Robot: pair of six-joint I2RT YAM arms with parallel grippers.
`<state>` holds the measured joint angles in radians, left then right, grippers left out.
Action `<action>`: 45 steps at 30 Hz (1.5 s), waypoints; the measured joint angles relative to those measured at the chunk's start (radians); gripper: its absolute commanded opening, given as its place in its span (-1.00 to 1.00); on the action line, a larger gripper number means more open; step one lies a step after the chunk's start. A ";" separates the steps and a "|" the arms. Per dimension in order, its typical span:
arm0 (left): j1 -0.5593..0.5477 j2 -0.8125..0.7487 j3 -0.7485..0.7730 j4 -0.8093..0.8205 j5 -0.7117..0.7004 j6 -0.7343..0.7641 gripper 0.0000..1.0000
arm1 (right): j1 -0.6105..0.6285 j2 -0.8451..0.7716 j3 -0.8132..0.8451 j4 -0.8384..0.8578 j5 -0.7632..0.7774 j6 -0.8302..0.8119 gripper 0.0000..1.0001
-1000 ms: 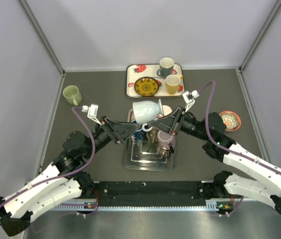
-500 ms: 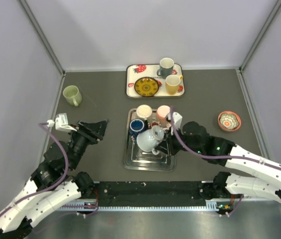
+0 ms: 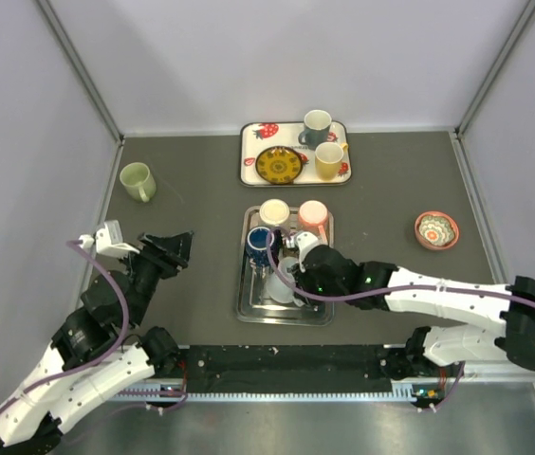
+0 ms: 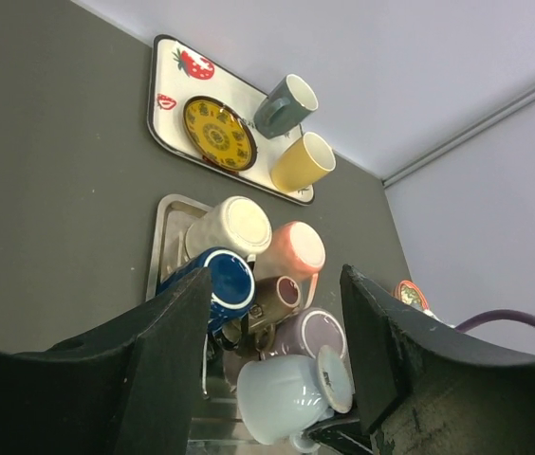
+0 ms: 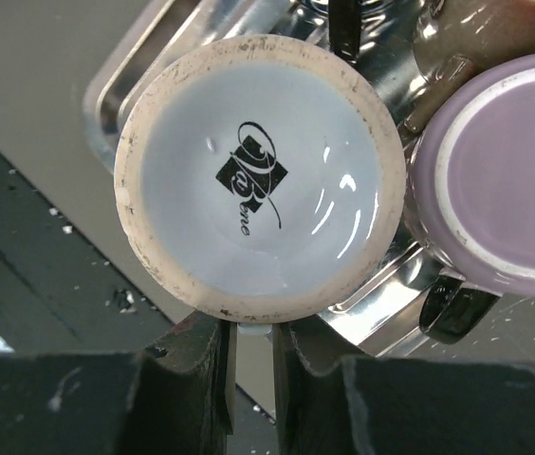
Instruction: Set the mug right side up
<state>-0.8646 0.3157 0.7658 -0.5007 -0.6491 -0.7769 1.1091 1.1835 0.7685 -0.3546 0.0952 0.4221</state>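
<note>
The pale blue mug is over the front of the steel tray, tilted with its base up. In the right wrist view its base, with a black logo, faces the camera. My right gripper is shut on the mug's handle, which shows as a sliver between the fingers. In the top view the right gripper sits just right of the mug. My left gripper is open and empty, off to the left of the tray. In the left wrist view the mug lies beyond the open fingers.
Upside-down mugs fill the steel tray's back: cream, pink, blue, brown and purple. A strawberry tray holds a yellow plate and two mugs. A green mug stands at the left, a patterned bowl at the right.
The pale blue mug was held high between both grippers. The left gripper let go and drew back left. The right gripper brought the mug down to the tray's front.
</note>
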 measured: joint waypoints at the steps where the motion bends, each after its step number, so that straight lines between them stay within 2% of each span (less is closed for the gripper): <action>1: 0.000 -0.002 0.000 -0.001 -0.001 0.003 0.24 | 0.003 0.020 0.000 0.003 0.018 -0.003 -1.00; 9: 0.000 -0.004 -0.006 -0.008 -0.010 0.021 0.24 | 0.024 0.156 0.001 -0.014 0.110 -0.011 -1.00; 18: 0.000 -0.004 -0.031 -0.015 -0.023 0.026 0.24 | 0.028 0.212 0.033 -0.012 0.167 -0.012 -1.00; 20: 0.000 -0.004 -0.037 -0.018 -0.025 0.027 0.24 | 0.028 0.220 0.035 -0.012 0.177 -0.012 -0.76; 21: 0.000 -0.004 -0.039 -0.020 -0.026 0.029 0.25 | 0.028 0.222 0.038 -0.013 0.181 -0.011 -0.55; 24: 0.000 -0.004 -0.042 -0.027 -0.030 0.037 0.25 | 0.030 0.224 0.040 -0.015 0.188 -0.007 -0.24; 30: 0.000 0.024 -0.055 -0.023 -0.053 0.053 0.31 | 0.063 0.166 0.059 -0.050 0.198 0.003 0.07; 36: 0.013 0.175 -0.064 0.023 -0.101 0.128 0.50 | 0.114 -0.062 0.161 -0.114 0.178 0.014 0.12; 38: 0.087 0.278 -0.042 0.043 -0.079 0.169 0.50 | 0.117 -0.144 0.196 -0.116 0.188 0.014 0.13; 43: 0.568 0.594 0.094 0.100 0.211 0.233 0.47 | 0.118 -0.310 0.228 -0.117 0.271 -0.011 0.15; 45: 0.697 0.730 0.154 0.111 0.296 0.253 0.43 | 0.118 -0.328 0.227 -0.122 0.298 -0.020 0.16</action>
<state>-0.1677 1.0454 0.9195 -0.3893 -0.3527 -0.5240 1.2274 0.8555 0.9958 -0.4767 0.3931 0.4023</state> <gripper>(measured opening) 0.740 0.576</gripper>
